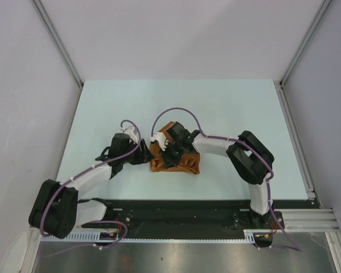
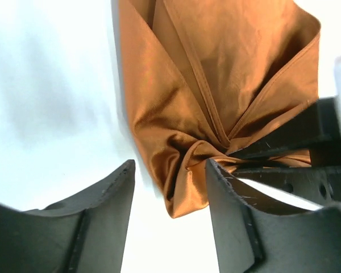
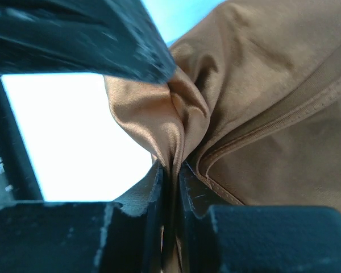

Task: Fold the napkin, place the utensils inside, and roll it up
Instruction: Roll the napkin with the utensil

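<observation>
**Desk:** Where's the napkin [image 2: 216,85]?
**Photographer:** Bunched between both arms. The right tool [image 3: 171,170] is clamped on a gathered fold; the left tool [image 2: 169,166] is parted and empty, just beside it. Probably soft and slippery, so take the hem.

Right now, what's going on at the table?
Both arms meet at the napkin, which lies bunched and partly folded near the middle of the table. The right tool is shut on a gathered fold of the cloth. The left tool is open; a bunched end of the napkin shows between its fingers, not gripped. No utensils show in any view, so they may be hidden in the cloth.
</observation>
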Available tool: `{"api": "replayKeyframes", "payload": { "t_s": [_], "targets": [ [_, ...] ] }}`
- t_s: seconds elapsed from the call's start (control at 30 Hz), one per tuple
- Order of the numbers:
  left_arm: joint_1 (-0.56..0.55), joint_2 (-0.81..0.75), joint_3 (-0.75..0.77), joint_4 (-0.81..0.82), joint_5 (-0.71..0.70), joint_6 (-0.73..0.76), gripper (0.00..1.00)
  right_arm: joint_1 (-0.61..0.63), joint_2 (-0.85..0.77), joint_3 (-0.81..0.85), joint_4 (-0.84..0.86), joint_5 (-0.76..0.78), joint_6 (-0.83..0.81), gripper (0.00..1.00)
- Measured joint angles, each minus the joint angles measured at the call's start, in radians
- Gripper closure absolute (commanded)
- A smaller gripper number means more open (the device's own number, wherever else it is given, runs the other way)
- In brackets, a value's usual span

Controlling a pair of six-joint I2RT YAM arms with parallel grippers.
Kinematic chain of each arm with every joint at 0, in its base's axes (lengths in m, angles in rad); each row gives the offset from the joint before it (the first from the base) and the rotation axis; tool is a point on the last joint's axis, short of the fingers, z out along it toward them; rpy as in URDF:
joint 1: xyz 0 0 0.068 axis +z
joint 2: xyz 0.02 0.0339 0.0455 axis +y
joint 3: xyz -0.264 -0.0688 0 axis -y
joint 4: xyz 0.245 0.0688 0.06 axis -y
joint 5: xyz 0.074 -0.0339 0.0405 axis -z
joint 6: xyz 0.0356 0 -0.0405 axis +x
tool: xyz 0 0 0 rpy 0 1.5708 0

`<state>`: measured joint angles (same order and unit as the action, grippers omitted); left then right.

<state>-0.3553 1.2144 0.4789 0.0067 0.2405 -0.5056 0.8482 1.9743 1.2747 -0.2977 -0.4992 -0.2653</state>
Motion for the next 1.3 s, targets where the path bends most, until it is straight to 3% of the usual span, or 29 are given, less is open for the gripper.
{"api": "replayKeyframes", "payload": {
  "t_s": [0.17, 0.6, 0.8, 1.0, 1.3],
  "targets": [
    [0.002, -0.09, -0.092, 0.04, 0.003, -0.001, 0.38, -0.009, 0.021, 0.033, -0.085, -0.074, 0.03, 0.92],
    [0.003, -0.149, -0.246, 0.214, 0.107, -0.082, 0.33, -0.072, 0.148, 0.169, -0.274, -0.265, 0.118, 0.95],
    [0.003, -0.141, -0.291, 0.263, 0.131, -0.138, 0.35, -0.092, 0.2, 0.224, -0.333, -0.32, 0.127, 0.95],
    [0.003, -0.099, -0.307, 0.338, 0.13, -0.186, 0.4, -0.108, 0.255, 0.279, -0.394, -0.381, 0.126, 0.95],
    [0.003, -0.003, -0.317, 0.462, 0.131, -0.224, 0.59, -0.131, 0.315, 0.334, -0.454, -0.453, 0.126, 0.94]
  ]
}}
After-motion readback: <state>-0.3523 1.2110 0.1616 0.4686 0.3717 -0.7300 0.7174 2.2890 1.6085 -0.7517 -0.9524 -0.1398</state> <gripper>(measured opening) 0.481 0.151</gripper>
